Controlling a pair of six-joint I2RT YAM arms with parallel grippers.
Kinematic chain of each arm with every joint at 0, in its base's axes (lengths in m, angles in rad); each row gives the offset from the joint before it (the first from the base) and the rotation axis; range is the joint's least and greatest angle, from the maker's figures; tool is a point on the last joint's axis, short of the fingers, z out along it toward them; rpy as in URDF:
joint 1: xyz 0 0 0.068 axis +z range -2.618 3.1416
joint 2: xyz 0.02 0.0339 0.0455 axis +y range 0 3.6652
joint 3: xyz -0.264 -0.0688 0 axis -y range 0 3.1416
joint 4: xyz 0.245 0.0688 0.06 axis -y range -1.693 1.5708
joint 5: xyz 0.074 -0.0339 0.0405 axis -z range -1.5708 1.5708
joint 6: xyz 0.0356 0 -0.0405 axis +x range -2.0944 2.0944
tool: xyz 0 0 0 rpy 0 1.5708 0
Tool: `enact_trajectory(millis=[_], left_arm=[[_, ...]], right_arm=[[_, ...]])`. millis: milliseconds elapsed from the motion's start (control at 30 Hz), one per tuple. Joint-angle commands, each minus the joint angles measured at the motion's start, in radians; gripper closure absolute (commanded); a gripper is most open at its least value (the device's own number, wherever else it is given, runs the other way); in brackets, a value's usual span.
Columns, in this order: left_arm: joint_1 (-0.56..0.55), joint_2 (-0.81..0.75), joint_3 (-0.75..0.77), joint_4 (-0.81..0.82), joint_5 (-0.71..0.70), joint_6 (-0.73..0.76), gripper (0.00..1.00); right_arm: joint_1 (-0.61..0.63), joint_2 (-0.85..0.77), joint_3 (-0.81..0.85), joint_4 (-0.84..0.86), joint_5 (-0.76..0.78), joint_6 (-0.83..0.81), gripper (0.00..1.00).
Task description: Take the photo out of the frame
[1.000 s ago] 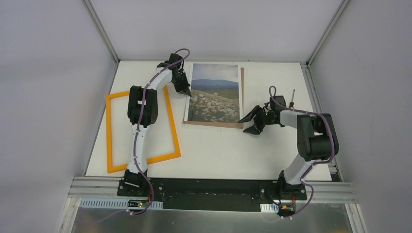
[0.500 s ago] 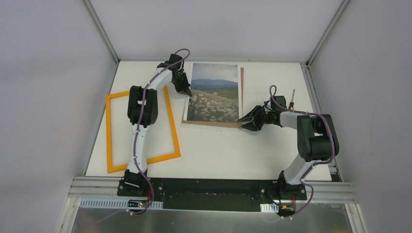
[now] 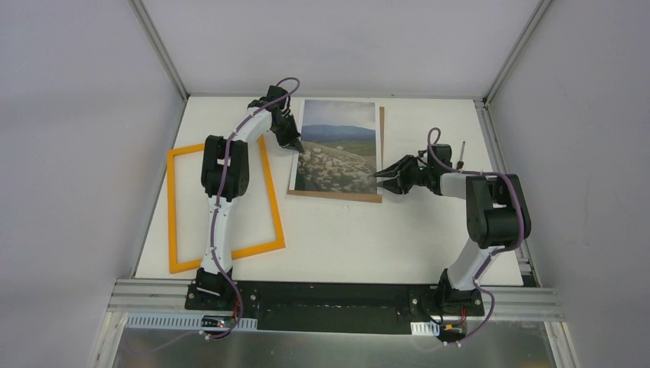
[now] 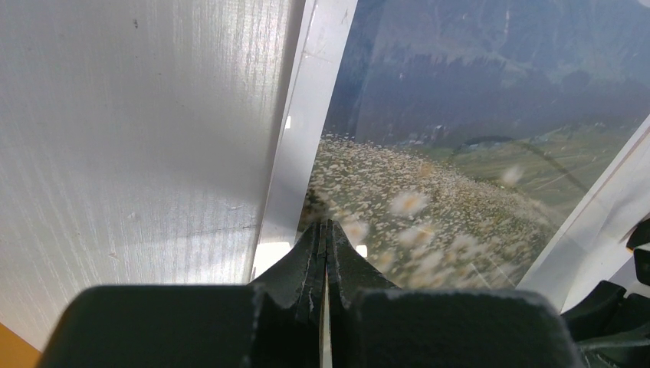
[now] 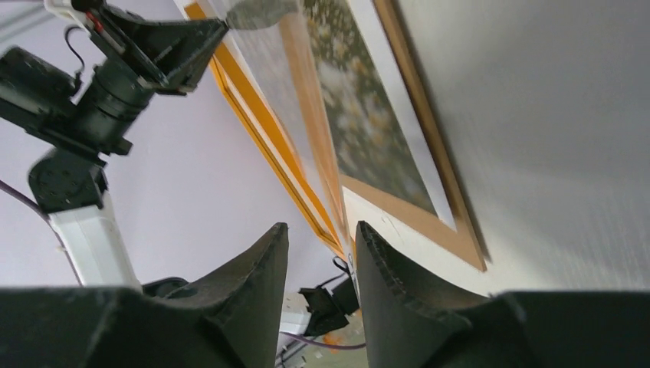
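The photo (image 3: 338, 146), a meadow landscape with a white border, lies on a brown backing board (image 3: 337, 196) at the table's middle back. My left gripper (image 3: 296, 144) is shut on the photo's left edge (image 4: 295, 192), which looks slightly raised. In the left wrist view the left gripper (image 4: 327, 224) has its jaws pressed together on the thin sheet. My right gripper (image 3: 381, 175) is open at the photo's right edge. The edge of a clear sheet shows between the jaws of the right gripper (image 5: 322, 230), and the board's corner (image 5: 460, 253) lies just beside them. The empty orange frame (image 3: 270, 195) lies flat to the left.
A thin screwdriver (image 3: 461, 153) lies behind my right arm near the table's right edge. White walls close in the table on the left, back and right. The left arm (image 3: 224, 172) reaches over the frame.
My right gripper has moved up and a little back to the photo's right edge, and its jaws have narrowed. The left gripper, photo and frame have not moved.
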Motion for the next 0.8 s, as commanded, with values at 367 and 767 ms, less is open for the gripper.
enact_trajectory(millis=[367,767], left_arm=[[-0.002,0.006,-0.07,-0.079,-0.035,0.048,1.0],[0.001,0.002,-0.08,-0.078,-0.031,0.058,1.0]], right_arm=[[-0.027,0.172,-0.005,0.592,0.072,0.566,0.67],[-0.024,0.236,-0.124,0.954,0.215,0.88,0.58]])
